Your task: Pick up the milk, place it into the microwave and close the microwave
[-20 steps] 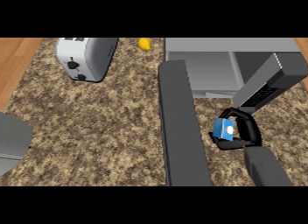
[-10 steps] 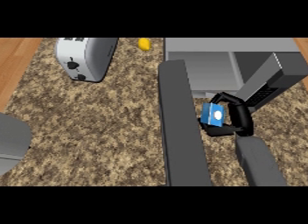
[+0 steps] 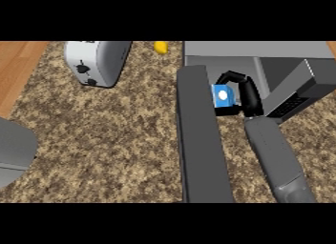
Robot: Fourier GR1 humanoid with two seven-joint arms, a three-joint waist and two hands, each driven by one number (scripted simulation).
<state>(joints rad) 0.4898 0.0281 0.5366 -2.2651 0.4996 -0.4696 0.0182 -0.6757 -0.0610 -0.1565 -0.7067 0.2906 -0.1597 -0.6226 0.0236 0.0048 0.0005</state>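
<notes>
The right hand, fingers curled round the milk, sits just before the microwave opening, which lies farther ahead.

The right forearm comes in from the near right edge and slants up and leftward to the black right hand — fingers and thumb curled round the blue milk — while a grey left forearm shows at the near left edge.
</notes>
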